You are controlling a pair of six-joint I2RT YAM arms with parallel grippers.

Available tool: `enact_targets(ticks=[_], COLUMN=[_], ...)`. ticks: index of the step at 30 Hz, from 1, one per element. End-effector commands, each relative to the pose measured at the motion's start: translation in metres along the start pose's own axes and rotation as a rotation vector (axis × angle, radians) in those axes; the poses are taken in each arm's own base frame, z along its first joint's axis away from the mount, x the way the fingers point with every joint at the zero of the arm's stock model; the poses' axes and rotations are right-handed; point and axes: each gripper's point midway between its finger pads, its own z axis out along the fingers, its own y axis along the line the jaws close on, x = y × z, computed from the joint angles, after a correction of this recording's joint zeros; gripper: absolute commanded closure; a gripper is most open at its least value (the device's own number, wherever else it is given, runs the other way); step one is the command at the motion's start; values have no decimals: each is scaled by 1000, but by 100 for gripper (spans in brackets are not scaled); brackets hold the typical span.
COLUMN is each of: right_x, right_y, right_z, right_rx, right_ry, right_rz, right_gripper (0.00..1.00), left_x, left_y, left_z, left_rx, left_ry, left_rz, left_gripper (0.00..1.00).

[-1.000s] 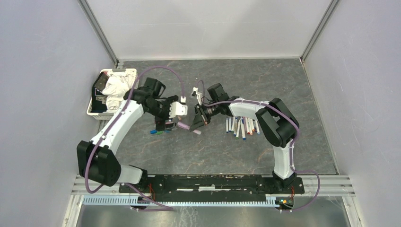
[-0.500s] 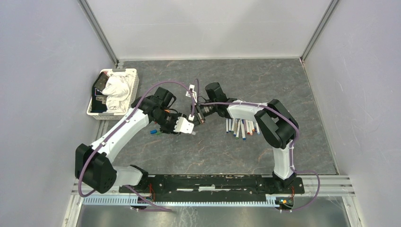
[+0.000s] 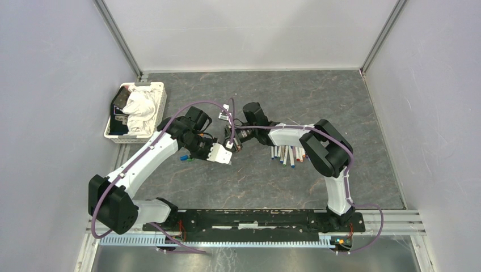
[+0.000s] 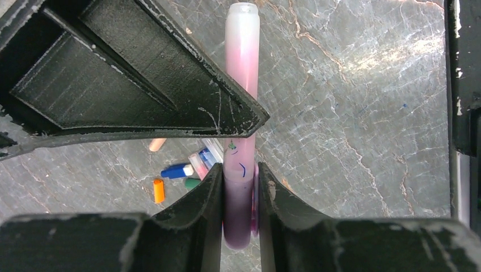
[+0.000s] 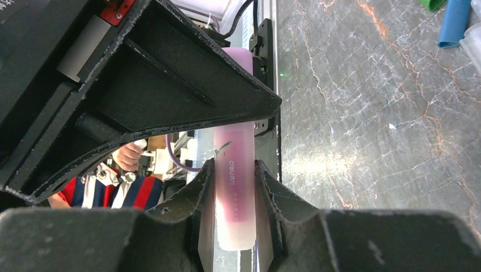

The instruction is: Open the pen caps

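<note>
A pink-purple pen (image 4: 242, 56) hangs above the table, gripped from both ends. My left gripper (image 4: 240, 170) is shut on its darker purple end. My right gripper (image 5: 233, 165) is shut on the printed pink barrel (image 5: 233, 141). In the top view the two grippers meet nose to nose, left gripper (image 3: 221, 152) below and right gripper (image 3: 235, 139) above. Loose pen caps lie on the table under the left arm: orange (image 4: 159, 190), blue (image 4: 176, 170), green (image 4: 192, 183). The blue cap (image 3: 184, 157) also shows from above.
A row of white pens (image 3: 289, 153) with coloured ends lies under the right forearm. A white basket (image 3: 110, 133) holding a white cloth (image 3: 139, 107) stands at the far left. Grey walls close in the table on three sides.
My left gripper, wide open and apart a second ago, has moved slightly down in the top view and shut on the pen's free end. The right gripper drew slightly left.
</note>
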Motion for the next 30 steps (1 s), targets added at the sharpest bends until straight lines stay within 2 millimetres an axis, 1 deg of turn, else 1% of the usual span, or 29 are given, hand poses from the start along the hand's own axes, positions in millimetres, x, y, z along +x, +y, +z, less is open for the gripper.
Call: enact_targets(ticks=[1,2,3,8,11,14,19,22,24,26,27,28,30], right_x=[-5,-5,-6,-9,-9,-7,-2,-1,0,6,8,13,23], right_y=[23,23,25,34,34,34,29,27,27,25,22,15,6], right_z=[9,9,10,15,16,16,18,18,18,16,13,10,2], right_rx=[-74,-73,-73,-109,-113,-113,-104,-101,-102,-94,-79,-48,6], right_ry=[3,1,-3,-14,-13,-7,5,10,16,32,38,48,62], right_rz=[-73,-71,-73,-84,-78,-71,-60,-52,-48,-48,-49,-44,-51], right_gripper=[72,70,66,51,52,60,63,72,80,91,98,100,100], left_x=[-12,-12,-13,-19,-20,-19,-19,-21,-21,-18,-15,-11,0], left_y=[9,10,11,14,16,17,19,23,26,29,31,32,37], left_z=[-3,-4,-4,-5,-7,-8,-9,-11,-12,-14,-14,-15,-15], left_rx=[-35,-37,-39,-39,-48,-53,-59,-67,-79,-90,-97,-103,-115], left_ry=[-34,-32,-37,-57,-59,-49,-46,-48,-43,-28,-11,11,65], left_rz=[67,68,70,75,80,83,87,93,98,101,104,107,112], left_gripper=[98,98,98,98,98,98,98,98,98,98,98,98,98])
